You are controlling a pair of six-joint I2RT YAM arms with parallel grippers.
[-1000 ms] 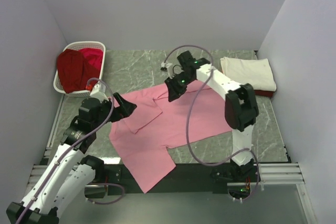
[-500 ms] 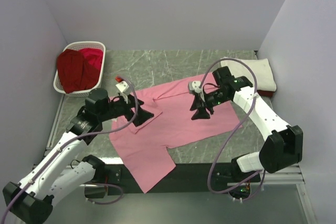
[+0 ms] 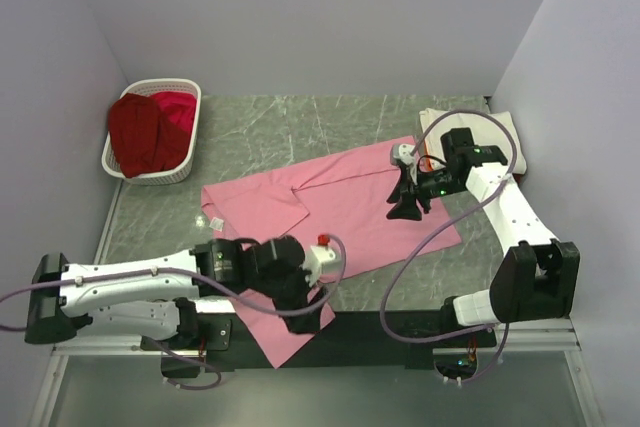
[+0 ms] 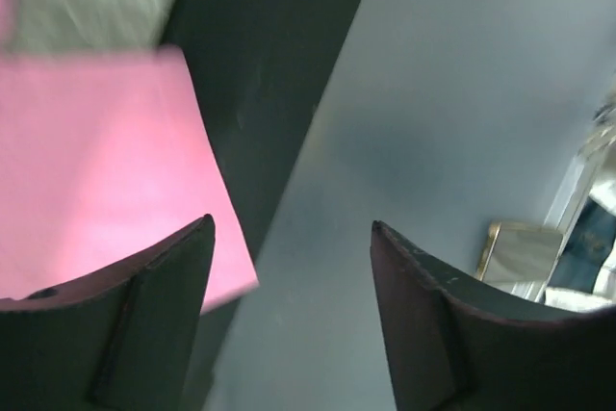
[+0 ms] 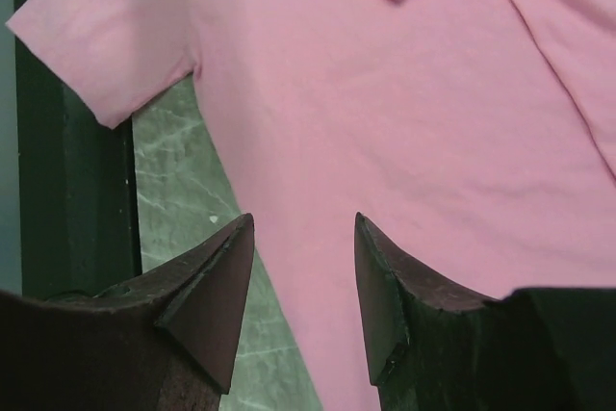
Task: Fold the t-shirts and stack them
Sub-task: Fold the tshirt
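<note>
A pink collared t-shirt (image 3: 340, 207) lies spread across the marble table, one sleeve (image 3: 285, 332) hanging over the near edge. My left gripper (image 3: 310, 315) hovers at that sleeve; in its wrist view the jaws (image 4: 292, 228) are open and empty, with pink cloth (image 4: 96, 170) to their left. Open too, my right gripper (image 3: 404, 209) stands over the shirt's right part, its fingers (image 5: 303, 223) straddling the cloth's edge (image 5: 385, 93) without gripping it. A folded cream-white t-shirt (image 3: 490, 137) lies at the back right. Dark red (image 3: 132, 132) and crimson (image 3: 175, 117) t-shirts fill the basket.
The white slatted basket (image 3: 150, 175) stands at the back left corner. Grey walls close in the table on three sides. A black rail (image 3: 380, 325) runs along the near edge, with grey floor (image 4: 433, 93) below it. Bare marble (image 3: 290, 127) lies behind the pink shirt.
My left arm has swung down from the shirt's left part to the sleeve at the near edge. The right gripper has moved right across the shirt. The pink shirt now lies flatter.
</note>
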